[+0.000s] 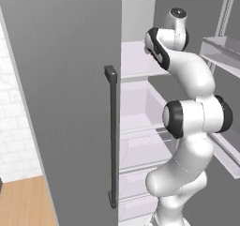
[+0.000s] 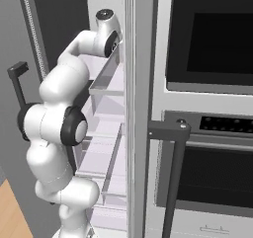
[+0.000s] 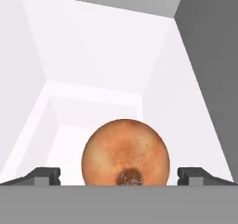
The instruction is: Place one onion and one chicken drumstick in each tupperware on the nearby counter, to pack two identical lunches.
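Note:
A round orange-brown onion [image 3: 124, 152] lies on a white fridge shelf [image 3: 69, 121], root end towards the camera. My gripper [image 3: 120, 175] is open, its dark fingertips [image 3: 46, 175] standing wide on either side of the onion without touching it. From the base, my white arm [image 1: 187, 75] reaches up into the upper fridge compartment. A corner of the wooden floor [image 1: 23, 201] shows at the lower left. The chicken drumstick and the tupperware are out of view.
The open grey fridge door [image 1: 70, 103] with its dark vertical handle [image 1: 112, 136] stands close on my left. White shelves and drawers [image 1: 140, 150] fill the fridge below. A door-shelf rack [image 2: 106, 81] and a wall oven [image 2: 212, 34] are on my right.

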Controlling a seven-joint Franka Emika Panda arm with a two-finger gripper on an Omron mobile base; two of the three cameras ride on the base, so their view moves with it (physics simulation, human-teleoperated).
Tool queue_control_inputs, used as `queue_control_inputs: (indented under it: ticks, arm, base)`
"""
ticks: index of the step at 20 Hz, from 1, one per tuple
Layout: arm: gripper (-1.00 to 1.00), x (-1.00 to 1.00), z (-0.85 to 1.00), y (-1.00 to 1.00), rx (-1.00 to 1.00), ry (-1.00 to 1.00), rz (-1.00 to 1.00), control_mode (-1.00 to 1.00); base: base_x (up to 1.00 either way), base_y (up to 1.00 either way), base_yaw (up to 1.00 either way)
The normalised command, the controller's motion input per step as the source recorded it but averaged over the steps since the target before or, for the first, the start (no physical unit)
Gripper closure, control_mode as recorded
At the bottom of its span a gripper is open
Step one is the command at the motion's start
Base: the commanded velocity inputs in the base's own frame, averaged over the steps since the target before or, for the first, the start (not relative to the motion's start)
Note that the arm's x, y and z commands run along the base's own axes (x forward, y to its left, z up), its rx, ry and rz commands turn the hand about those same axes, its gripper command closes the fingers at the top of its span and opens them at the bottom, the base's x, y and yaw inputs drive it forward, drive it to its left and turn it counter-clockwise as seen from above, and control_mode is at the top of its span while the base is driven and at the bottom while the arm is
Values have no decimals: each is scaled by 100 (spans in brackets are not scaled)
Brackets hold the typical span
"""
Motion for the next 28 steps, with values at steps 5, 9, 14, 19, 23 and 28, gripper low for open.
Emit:
queue_control_inputs:
  ticks: [5, 9, 14, 19, 23, 28]
  arm:
    - [-100, 0, -47, 0, 0, 0, 0, -100]
    - [-100, 0, 2, 0, 2, -7, 0, -100]
    - [-100, 5, -1, 0, 2, -1, 0, -100]
    - [-100, 18, 0, 0, 0, -6, -4, -100]
    - [-100, 16, -2, 0, 0, -1, -4, -100]
    - [-100, 0, -5, 0, 0, 0, 0, -100]
  base:
    - [0, 0, 0]
    - [0, 0, 0]
    - [0, 0, 0]
    - [0, 0, 0]
    - [0, 0, 0]
    - [0, 0, 0]
